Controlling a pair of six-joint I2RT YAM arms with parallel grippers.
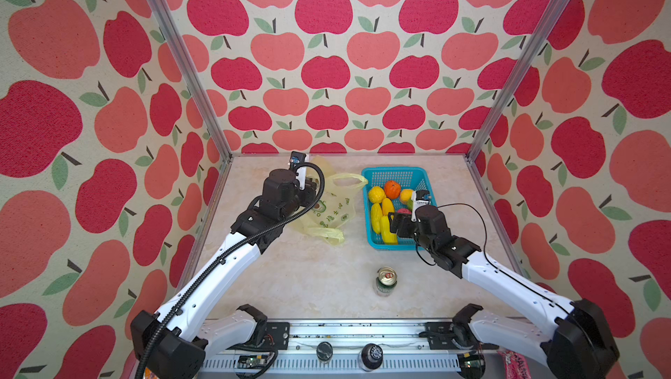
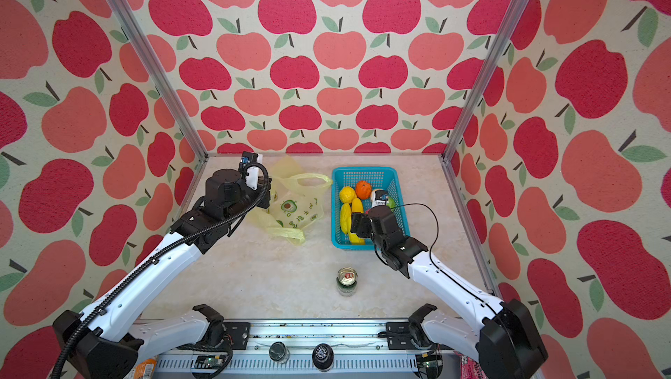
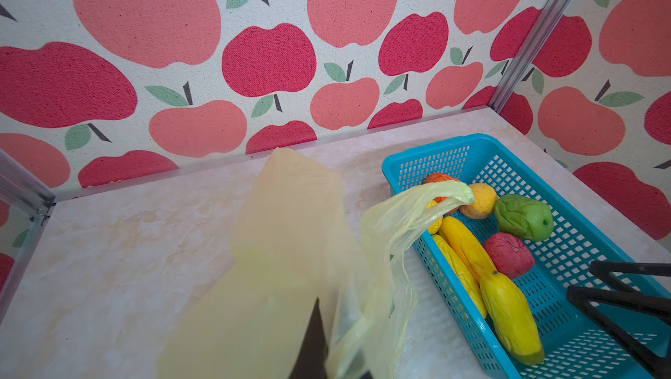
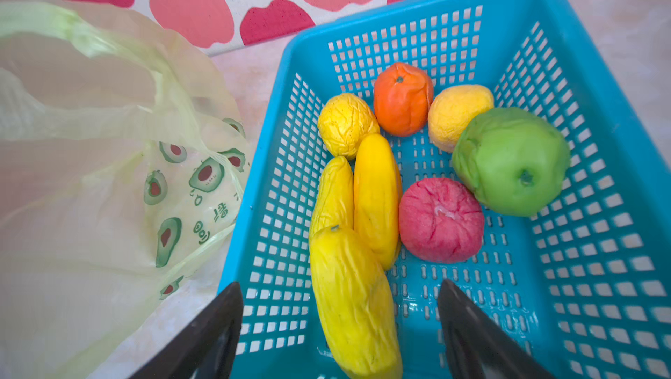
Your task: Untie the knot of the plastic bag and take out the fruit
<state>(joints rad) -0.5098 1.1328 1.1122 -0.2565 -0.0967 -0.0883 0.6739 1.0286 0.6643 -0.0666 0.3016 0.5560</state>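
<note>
R gripper [image 4: 340, 286] fingers apart over fruit [image 4: 441, 219] in basket [image 4: 599, 268], L gripper [image 3: 317, 321] pinching plastic bag [image 3: 290, 221].

Apple-print walls [image 1: 326, 68], silver corner posts [image 1: 177, 50], pale marbled tabletop [image 1: 308, 279], bright even light

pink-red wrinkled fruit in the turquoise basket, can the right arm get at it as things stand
Probably yes: the right gripper hangs open and empty over the turquoise perforated plastic basket, and the pink-red wrinkled fruit lies uncovered just ahead of it.
</note>
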